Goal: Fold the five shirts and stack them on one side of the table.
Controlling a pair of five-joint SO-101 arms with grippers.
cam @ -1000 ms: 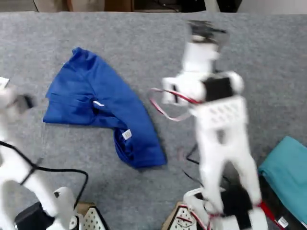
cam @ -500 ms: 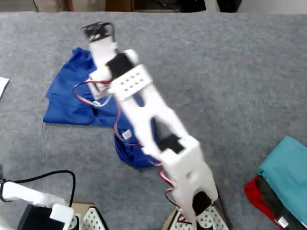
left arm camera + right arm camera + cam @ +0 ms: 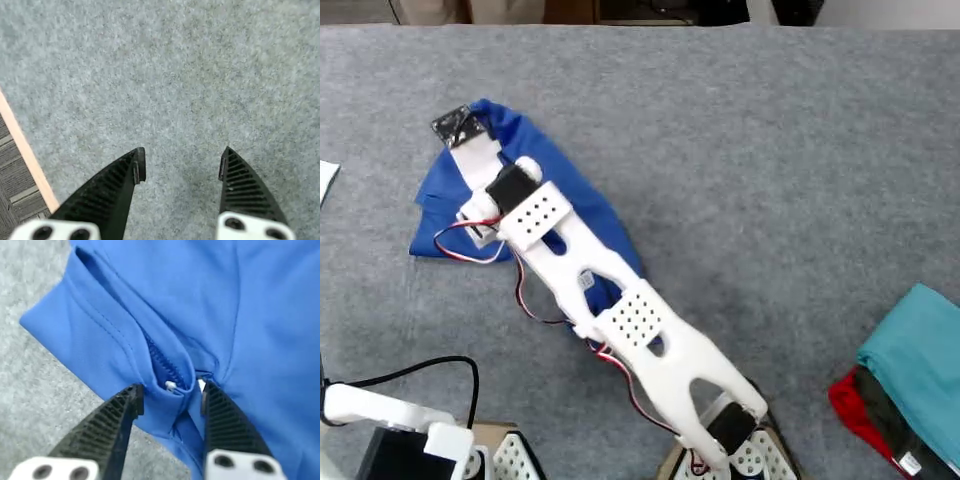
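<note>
A crumpled blue shirt [image 3: 535, 215] lies on the left half of the grey table [image 3: 770, 150]. My right arm stretches from its base at the front edge diagonally across the shirt. Its gripper [image 3: 457, 126] is over the shirt's left part. In the right wrist view that gripper [image 3: 170, 387] is open, its fingers either side of a raised fold of the blue shirt [image 3: 210, 305] with a small white tag. My left gripper [image 3: 182, 165] is open over bare grey table [image 3: 190, 75], holding nothing.
A pile of folded shirts, teal [image 3: 915, 350] over red [image 3: 850, 405], sits at the right edge. A white paper [image 3: 325, 180] lies at the left edge. The left arm's base and black cable [image 3: 410, 370] are at the front left. A wooden table edge [image 3: 25, 155] runs beside the left gripper.
My right arm has swung left from the table's middle onto the blue shirt, ending over its left part. The left arm has drawn back toward the front left.
</note>
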